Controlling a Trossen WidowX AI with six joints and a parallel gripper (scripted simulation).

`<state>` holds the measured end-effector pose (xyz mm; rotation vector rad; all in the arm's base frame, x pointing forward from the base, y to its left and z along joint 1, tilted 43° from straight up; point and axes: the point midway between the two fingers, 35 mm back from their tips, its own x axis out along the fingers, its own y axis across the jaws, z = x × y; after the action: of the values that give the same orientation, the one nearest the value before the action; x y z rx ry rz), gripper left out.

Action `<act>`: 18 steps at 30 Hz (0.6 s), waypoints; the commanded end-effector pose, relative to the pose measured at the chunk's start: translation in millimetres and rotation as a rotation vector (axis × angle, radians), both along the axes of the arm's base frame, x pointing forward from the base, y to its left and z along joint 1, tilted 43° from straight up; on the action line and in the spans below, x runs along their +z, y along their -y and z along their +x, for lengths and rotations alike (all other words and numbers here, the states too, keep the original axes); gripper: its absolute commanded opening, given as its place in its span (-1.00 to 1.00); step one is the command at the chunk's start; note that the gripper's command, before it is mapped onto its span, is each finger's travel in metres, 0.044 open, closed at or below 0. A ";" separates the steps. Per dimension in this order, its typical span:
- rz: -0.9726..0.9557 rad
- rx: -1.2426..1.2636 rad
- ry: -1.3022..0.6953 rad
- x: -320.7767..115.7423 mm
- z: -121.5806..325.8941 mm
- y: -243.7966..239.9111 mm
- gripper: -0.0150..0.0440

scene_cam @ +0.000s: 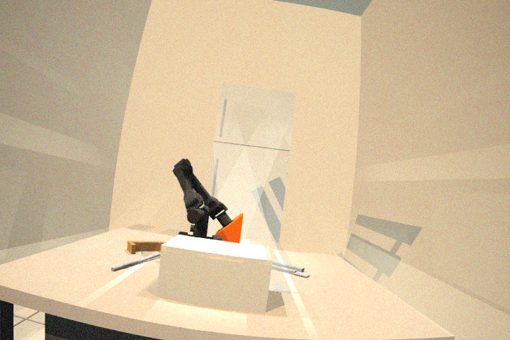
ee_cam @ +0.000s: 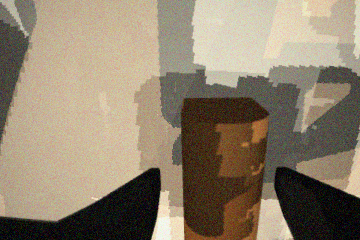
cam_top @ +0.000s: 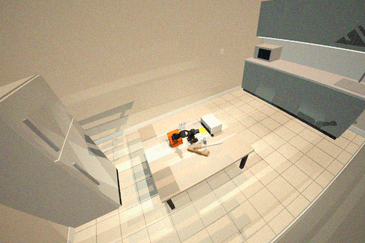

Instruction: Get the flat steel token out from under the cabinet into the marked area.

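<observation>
My gripper [ee_cam: 217, 177] is open. A brown wooden handle [ee_cam: 225, 150] stands between the fingers, with a gap on each side in the wrist view. The arm reaches low over the table beside its orange base. The white cabinet [cam_top: 211, 122] [scene_cam: 215, 276] stands on the table, and the yellow marked area [cam_top: 203, 130] lies in front of it, partly hidden by the arm. I cannot make out the steel token in any view. The far end of the handled tool is not clear.
A wooden angled piece [cam_top: 198, 151] [scene_cam: 145, 246] and a thin grey rod [cam_top: 214, 144] [scene_cam: 135, 262] lie on the table [cam_top: 200, 168]. Two silver bars [scene_cam: 287, 268] lie on the other side. A small grey block [cam_top: 204, 140] is near the arm. The orange base [cam_top: 175, 138] [scene_cam: 232, 230] is behind.
</observation>
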<state>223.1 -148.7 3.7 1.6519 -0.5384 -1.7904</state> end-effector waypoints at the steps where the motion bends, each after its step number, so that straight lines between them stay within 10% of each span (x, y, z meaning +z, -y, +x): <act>1: 0.000 0.000 0.000 -0.2 0.0 0.2 0.42; 11: 0.000 0.002 -0.002 -2.4 -1.7 2.7 0.42; 18: -0.001 0.000 0.003 -0.7 -0.1 1.2 -0.07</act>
<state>222.8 -150.1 2.8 1.6531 -0.5400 -1.7884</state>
